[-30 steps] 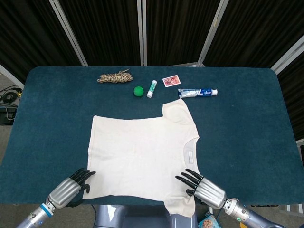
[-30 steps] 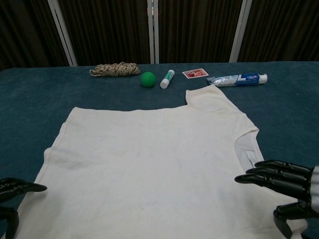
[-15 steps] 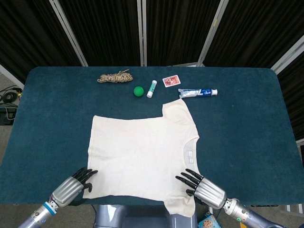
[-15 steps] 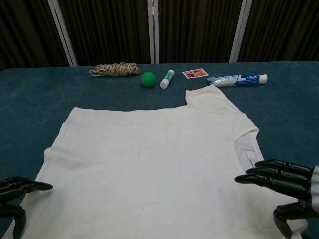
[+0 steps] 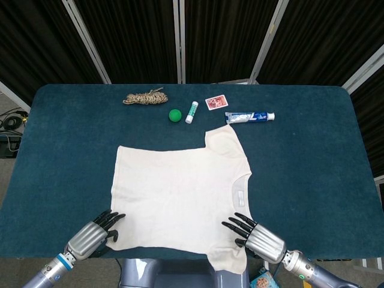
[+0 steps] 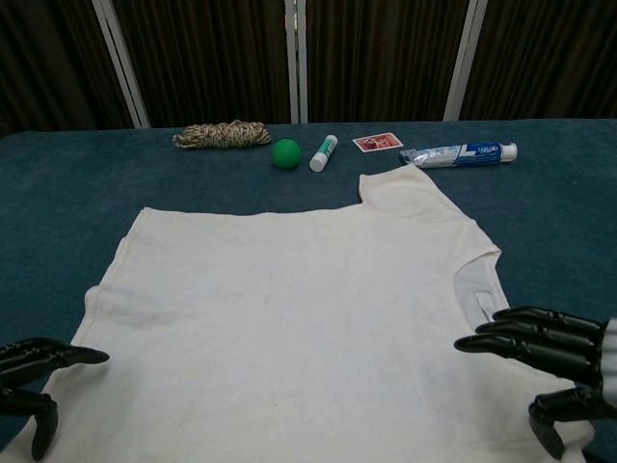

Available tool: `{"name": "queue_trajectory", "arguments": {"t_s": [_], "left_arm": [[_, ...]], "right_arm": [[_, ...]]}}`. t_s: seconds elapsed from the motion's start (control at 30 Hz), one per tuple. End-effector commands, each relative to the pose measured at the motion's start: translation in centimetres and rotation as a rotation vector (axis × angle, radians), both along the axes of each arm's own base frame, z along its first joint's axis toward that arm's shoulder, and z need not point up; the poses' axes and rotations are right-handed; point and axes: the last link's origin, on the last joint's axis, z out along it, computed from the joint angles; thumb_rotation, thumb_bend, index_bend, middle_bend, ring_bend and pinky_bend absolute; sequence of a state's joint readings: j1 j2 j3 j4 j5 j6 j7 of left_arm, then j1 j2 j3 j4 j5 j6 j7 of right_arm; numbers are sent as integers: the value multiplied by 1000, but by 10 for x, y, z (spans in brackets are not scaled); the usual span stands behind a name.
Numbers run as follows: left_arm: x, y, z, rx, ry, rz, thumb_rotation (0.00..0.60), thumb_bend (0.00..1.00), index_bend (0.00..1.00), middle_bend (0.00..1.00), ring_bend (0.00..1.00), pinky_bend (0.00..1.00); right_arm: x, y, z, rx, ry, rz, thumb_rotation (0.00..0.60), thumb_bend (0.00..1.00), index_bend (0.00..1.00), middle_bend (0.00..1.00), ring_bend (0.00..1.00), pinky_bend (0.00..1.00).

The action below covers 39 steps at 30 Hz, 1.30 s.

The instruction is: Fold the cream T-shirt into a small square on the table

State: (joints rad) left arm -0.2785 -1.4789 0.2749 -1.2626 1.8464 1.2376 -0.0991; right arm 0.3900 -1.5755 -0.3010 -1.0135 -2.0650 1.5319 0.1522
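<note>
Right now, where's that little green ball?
In the head view the green ball sits near the table's far edge, left of centre, between the rope bundle and the white tube, just beyond the T-shirt.

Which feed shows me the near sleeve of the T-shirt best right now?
The head view: the near sleeve hangs over the table edge beside the right robot hand. The chest view cuts it off at the bottom corner, behind that hand's fingers.

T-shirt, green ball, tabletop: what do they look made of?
T-shirt: soft woven or knit fabric, matte cream; it lies flat with faint creases. Green ball: smooth, evenly coloured, possibly rubber or plastic; too small to tell. Tabletop: dark teal cloth-like covering, matte and slightly fuzzy, probably felt or carpet.
</note>
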Motion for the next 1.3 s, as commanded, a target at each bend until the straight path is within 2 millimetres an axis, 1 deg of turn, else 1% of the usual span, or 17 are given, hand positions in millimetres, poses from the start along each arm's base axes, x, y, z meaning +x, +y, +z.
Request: {"name": "queue_trajectory", "arguments": {"t_s": [0.03, 0.13, 0.23, 0.33, 0.4, 0.47, 0.6, 0.7, 0.8, 0.97, 1.13, 1.3], "left_arm": [[0, 0, -1, -2, -2, 3, 600, 479, 477, 0, 0, 0], [0, 1, -1, -2, -8, 10, 600, 483, 481, 0, 0, 0], [0, 1, -2, -2, -13, 15, 600, 482, 519, 0, 0, 0], [0, 1, -2, 0, -23, 20, 600, 483, 599, 0, 0, 0], [1, 1, -2, 7, -34, 18, 600, 483, 675, 0, 0, 0], [1, 1, -3, 13, -44, 16, 600, 483, 721, 0, 0, 0], [1, 3, -2, 19, -59, 25, 600, 488, 776, 0, 0, 0], [2, 3, -1, 21, -69, 31, 600, 511, 815, 0, 0, 0], [5, 2, 2, 18, -86, 37, 600, 535, 827, 0, 0, 0], [9, 0, 8, 14, -93, 29, 600, 536, 838, 0, 0, 0], [19, -9, 24, -12, -86, -5, 600, 536, 851, 0, 0, 0], [23, -16, 32, -22, -78, -21, 600, 536, 851, 0, 0, 0]], "right_arm": [[0, 0, 0, 0, 0, 0, 600, 457, 746, 39, 0, 0], [0, 0, 0, 0, 1, 0, 600, 458, 746, 39, 0, 0], [-1, 0, 0, 1, 1, 0, 600, 457, 746, 39, 0, 0], [-1, 0, 0, 1, 0, -2, 600, 457, 747, 41, 0, 0], [-1, 0, 0, 0, -3, -2, 600, 456, 748, 44, 0, 0], [-1, 0, 0, -1, -2, 0, 600, 456, 748, 45, 0, 0], [-1, 1, 0, 1, 2, 4, 600, 455, 748, 45, 0, 0], [-1, 1, 0, 3, 3, 5, 600, 453, 748, 45, 0, 0], [-1, 2, 1, 9, 1, 6, 600, 455, 749, 46, 0, 0], [0, 5, 3, 23, -2, 8, 600, 455, 749, 48, 0, 0], [6, 13, 13, 70, -35, 5, 600, 454, 750, 52, 0, 0], [10, 18, 18, 108, -53, -5, 600, 453, 751, 56, 0, 0]]}}
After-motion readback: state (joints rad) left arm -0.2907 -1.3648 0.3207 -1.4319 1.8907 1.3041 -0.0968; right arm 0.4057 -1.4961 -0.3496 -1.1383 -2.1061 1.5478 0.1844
